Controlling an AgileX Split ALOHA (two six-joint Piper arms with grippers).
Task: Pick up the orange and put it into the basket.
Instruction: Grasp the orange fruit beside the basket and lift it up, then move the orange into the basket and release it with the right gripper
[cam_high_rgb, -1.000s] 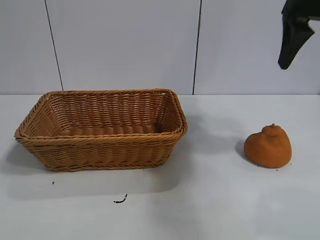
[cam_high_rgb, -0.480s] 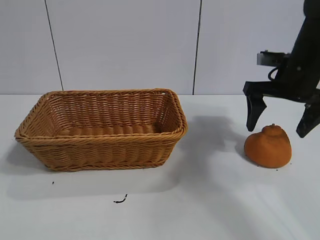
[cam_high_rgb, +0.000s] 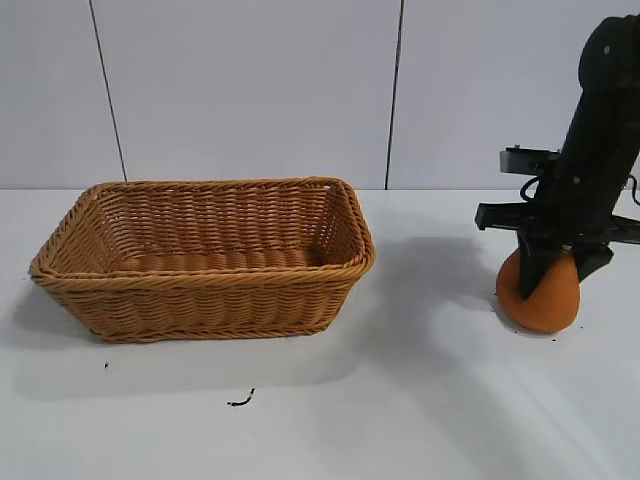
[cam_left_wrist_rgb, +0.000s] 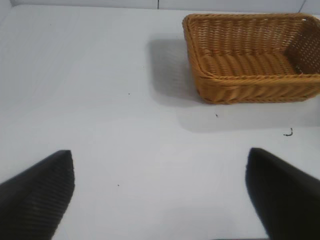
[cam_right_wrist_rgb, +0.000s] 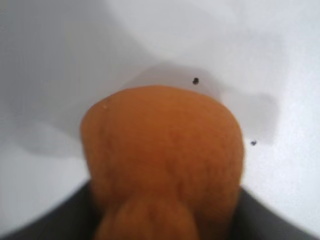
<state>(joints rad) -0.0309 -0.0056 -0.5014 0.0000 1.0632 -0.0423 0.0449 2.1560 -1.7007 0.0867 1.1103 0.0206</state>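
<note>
The right arm's black gripper (cam_high_rgb: 552, 272) stands low at the right side of the white table (cam_high_rgb: 420, 400), its dark fingers (cam_high_rgb: 536, 280) reaching down over the top of the dull-orange, lumpy, matte fruit (cam_high_rgb: 545, 300), which sits on the tabletop directly beneath the wrist. The fingers lie against the upper part of the orange, one crossing its front face, but whether they are pressed tight on it or only straddle it I cannot tell. In the right wrist view the orange (cam_right_wrist_rgb: 162, 160) fills the space just ahead of the palm, its small knob nearest the camera, with two tiny dark specks (cam_right_wrist_rgb: 195, 80) on the table beyond it. The large rectangular woven wicker basket (cam_high_rgb: 205, 300), golden tan with flaring sides and a braided rim, stands well apart from this gripper, across the table toward the left arm's side. The left gripper (cam_left_wrist_rgb: 160, 192) hovers above bare table with its two dark fingers (cam_left_wrist_rgb: 37, 192) spread wide, the basket (cam_left_wrist_rgb: 250, 92) lying well ahead of it, and a small dark curl of debris (cam_left_wrist_rgb: 288, 132) near the basket's front wall.
</note>
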